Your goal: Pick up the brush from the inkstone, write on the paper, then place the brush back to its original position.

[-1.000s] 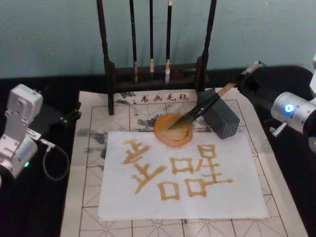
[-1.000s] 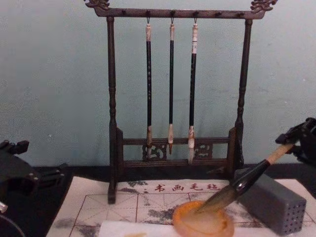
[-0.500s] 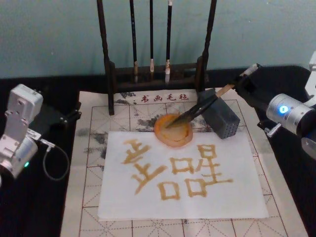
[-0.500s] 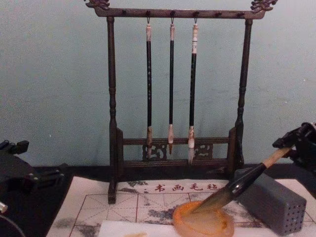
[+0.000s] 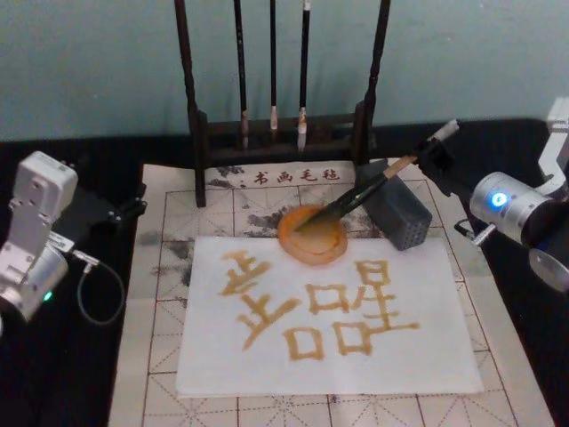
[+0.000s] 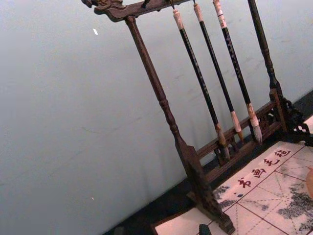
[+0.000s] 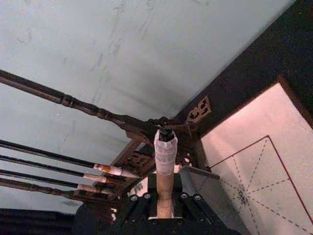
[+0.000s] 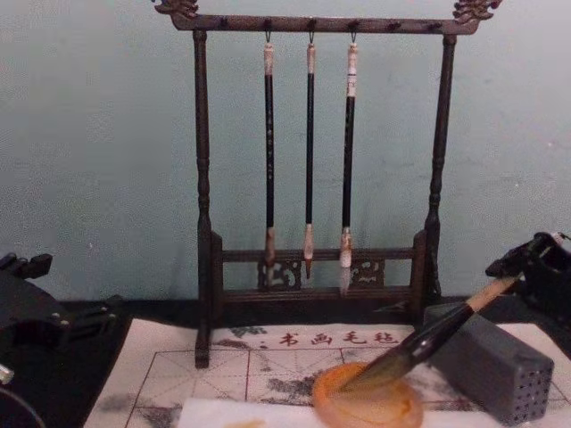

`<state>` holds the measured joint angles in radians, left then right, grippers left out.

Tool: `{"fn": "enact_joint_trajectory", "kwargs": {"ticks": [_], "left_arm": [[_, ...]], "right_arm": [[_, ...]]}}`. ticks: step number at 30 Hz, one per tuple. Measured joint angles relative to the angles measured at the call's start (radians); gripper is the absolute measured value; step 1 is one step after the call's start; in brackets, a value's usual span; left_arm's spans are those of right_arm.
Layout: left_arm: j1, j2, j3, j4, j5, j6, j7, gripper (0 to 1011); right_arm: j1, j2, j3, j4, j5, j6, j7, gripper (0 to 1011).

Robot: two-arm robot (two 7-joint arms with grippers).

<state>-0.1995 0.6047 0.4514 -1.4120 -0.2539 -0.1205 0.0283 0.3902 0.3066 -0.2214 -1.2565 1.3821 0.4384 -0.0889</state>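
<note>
The brush (image 5: 378, 181) slants with its tuft in the orange inkstone (image 5: 311, 238) and its shaft across the top of the grey block (image 5: 402, 213). My right gripper (image 5: 433, 157) is shut on the brush near its pale end cap, at the right of the mat. The right wrist view shows the shaft (image 7: 165, 191) between the fingers of the right gripper (image 7: 165, 204). From the chest, the brush (image 8: 428, 339) runs from the inkstone (image 8: 366, 408) up to the right gripper (image 8: 533, 272). The white paper (image 5: 427, 356) carries orange-brown characters. My left gripper (image 5: 120, 210) is parked at the far left.
A dark wooden rack (image 5: 191, 98) with three thin hanging brushes (image 8: 310, 152) stands behind the inkstone. The beige mat (image 5: 160, 356) with red grid lines lies under the paper. The grey block (image 8: 491, 366) sits just right of the inkstone. Black tabletop lies on both sides.
My right gripper has sunk lower and drifted slightly inward, tilting the brush flatter toward the grey block. The tuft stays in the inkstone. The left arm has not moved.
</note>
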Motion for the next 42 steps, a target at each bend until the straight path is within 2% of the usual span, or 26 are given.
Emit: {"fn": "enact_joint_trajectory", "kwargs": {"ticks": [26,39,42], "left_arm": [[0.000,0.000,0.000,0.000,0.000,0.000,0.000,1001],[0.000,0.000,0.000,0.000,0.000,0.000,0.000,1001],[0.000,0.000,0.000,0.000,0.000,0.000,0.000,1001]], "right_arm": [[0.009,0.025,-0.059,0.012,0.036,-0.044,-0.015,198],[0.009,0.024,-0.056,0.011,0.036,-0.043,-0.015,198],[0.009,0.023,-0.055,0.011,0.036,-0.042,-0.015,263]]}}
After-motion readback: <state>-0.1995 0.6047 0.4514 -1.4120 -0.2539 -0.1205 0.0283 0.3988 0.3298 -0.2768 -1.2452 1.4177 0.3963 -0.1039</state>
